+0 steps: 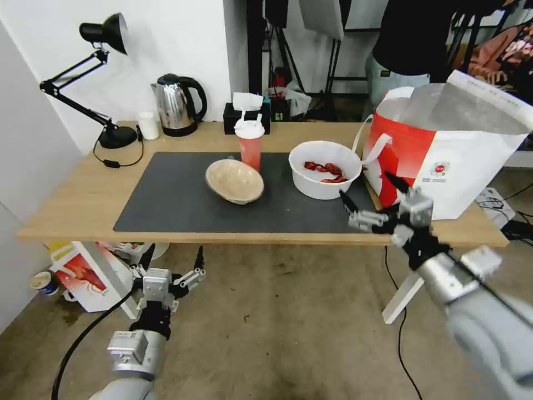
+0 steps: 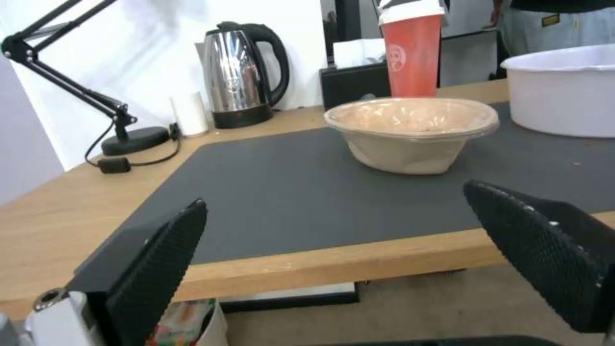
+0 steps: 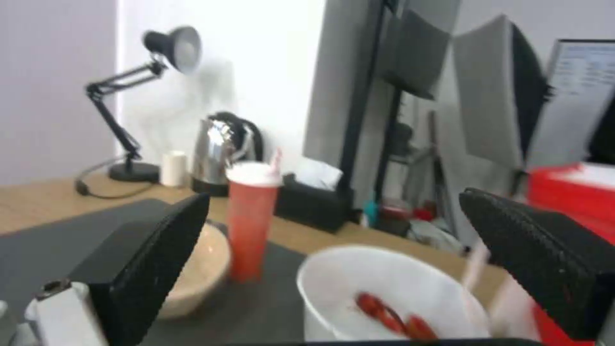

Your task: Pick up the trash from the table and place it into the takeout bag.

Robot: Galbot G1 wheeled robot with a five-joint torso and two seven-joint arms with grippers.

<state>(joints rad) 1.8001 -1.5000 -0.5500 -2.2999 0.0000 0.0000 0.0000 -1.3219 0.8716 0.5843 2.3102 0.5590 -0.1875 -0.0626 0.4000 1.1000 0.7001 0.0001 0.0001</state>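
Both my grippers wide apart and empty, all three trash items on the mat, nothing bagged yet.

Nearest me, left gripper (image 1: pixel 173 262) is held level in front of the table (image 1: pixel 72 205) front edge, fingers spread, holding nothing. Right gripper (image 1: pixel 371 193) is raised at the table's near right edge, fingers spread too, just in front of the white bowl (image 1: pixel 325 168) with red crayfish scraps and beside the takeout bag (image 1: pixel 461 161). On the dark mat (image 1: pixel 166 205): beige paper bowl (image 1: pixel 234 181) mid-mat, white bowl to its right, red cup (image 1: pixel 250 144) with white lid and straws just behind the beige one. Takeout bag stands open at the table's right end, foil lining showing. Farther back: black tissue box (image 1: pixel 246 115), kettle (image 1: pixel 177 104), small white cup (image 1: pixel 148 125), desk lamp (image 1: pixel 94 83).
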